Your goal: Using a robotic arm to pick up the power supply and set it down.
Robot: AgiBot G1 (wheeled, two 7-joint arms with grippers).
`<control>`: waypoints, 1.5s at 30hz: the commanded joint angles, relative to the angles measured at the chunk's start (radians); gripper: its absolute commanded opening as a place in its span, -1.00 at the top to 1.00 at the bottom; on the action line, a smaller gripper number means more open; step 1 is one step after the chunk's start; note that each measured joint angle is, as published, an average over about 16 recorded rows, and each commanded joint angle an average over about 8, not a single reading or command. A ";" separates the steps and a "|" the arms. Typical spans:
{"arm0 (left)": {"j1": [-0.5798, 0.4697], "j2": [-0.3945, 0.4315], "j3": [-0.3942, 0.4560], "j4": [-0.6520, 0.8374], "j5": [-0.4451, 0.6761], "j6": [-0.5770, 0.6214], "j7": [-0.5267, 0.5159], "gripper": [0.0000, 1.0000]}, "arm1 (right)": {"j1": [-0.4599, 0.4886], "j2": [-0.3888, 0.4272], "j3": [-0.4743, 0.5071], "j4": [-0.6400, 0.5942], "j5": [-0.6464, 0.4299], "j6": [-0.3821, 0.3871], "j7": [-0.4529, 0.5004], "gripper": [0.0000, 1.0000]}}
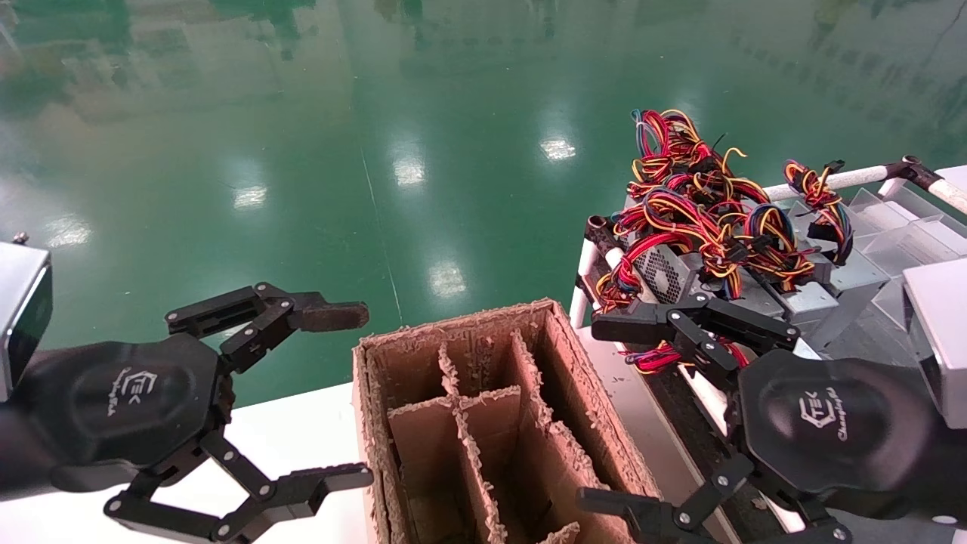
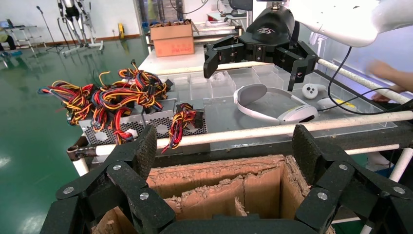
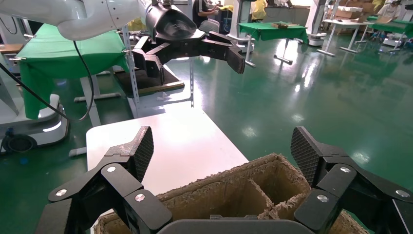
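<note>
Several silver-grey power supply boxes (image 1: pixel 668 270) lie on a cart at the back right under a tangle of red, yellow and black wires (image 1: pixel 702 204). The left wrist view shows their perforated sides (image 2: pixel 146 122). My right gripper (image 1: pixel 607 414) hangs open just in front of them, above the gap between cart and cardboard box, holding nothing. It also shows in the left wrist view (image 2: pixel 253 68). My left gripper (image 1: pixel 340 397) is open and empty over the white table, left of the box. Each wrist view looks past open fingers (image 2: pixel 144 147) (image 3: pixel 142 148) at the box.
A worn brown cardboard box (image 1: pixel 453 329) with dividers stands on the white table (image 1: pixel 302 423) between both grippers. The cart has white tube rails (image 1: pixel 831 180) and clear plastic trays (image 1: pixel 899 227); a white headset (image 2: pixel 272 105) lies on it. Green floor lies beyond.
</note>
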 commanded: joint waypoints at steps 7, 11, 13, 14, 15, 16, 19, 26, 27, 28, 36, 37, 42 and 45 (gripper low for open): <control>0.000 0.000 0.000 0.000 0.000 0.000 0.000 -1.00 | 0.000 0.000 0.000 0.000 0.000 0.000 0.000 -1.00; 0.000 0.000 0.000 0.000 0.000 0.000 0.000 -1.00 | 0.000 0.000 0.000 0.000 0.000 0.000 0.000 -1.00; 0.000 0.000 0.000 0.000 0.000 0.000 0.000 -1.00 | 0.000 0.000 0.000 0.000 0.000 0.000 0.000 -1.00; 0.000 0.000 0.000 0.000 0.000 0.000 0.000 -1.00 | 0.000 0.000 0.000 0.000 0.000 0.000 0.000 -1.00; 0.000 0.000 0.000 0.000 0.000 0.000 0.000 -1.00 | 0.000 0.000 0.000 0.000 0.000 0.000 0.000 -1.00; 0.000 0.000 0.000 0.000 0.000 0.000 0.000 -1.00 | 0.000 0.000 0.000 0.000 0.000 0.000 0.000 -1.00; 0.000 0.000 0.000 0.000 0.000 0.000 0.000 -1.00 | 0.000 0.000 0.000 0.000 0.000 0.000 0.000 -1.00; 0.000 0.000 0.000 0.000 0.000 0.000 0.000 -1.00 | 0.000 0.000 0.000 0.000 0.000 0.000 0.000 -1.00; 0.000 0.000 0.000 0.000 0.000 0.000 0.000 -1.00 | 0.000 0.000 0.000 0.000 0.000 0.000 0.000 -1.00; 0.000 0.000 0.000 0.000 0.000 0.000 0.000 -1.00 | 0.000 0.000 0.000 0.000 0.000 0.000 0.000 -1.00; 0.000 0.000 0.000 0.000 0.000 0.000 0.000 -1.00 | 0.000 0.000 0.000 0.000 0.000 0.000 0.000 -1.00; 0.000 0.000 0.000 0.000 0.000 0.000 0.000 -1.00 | 0.000 0.000 0.000 0.000 0.000 0.000 0.000 -1.00; 0.000 0.000 0.000 0.000 0.000 0.000 0.000 -1.00 | 0.000 0.000 0.000 0.000 0.000 0.000 0.000 -1.00; 0.000 0.000 0.000 0.000 0.000 0.000 0.000 -1.00 | 0.000 0.000 0.000 0.000 0.000 0.000 0.000 -1.00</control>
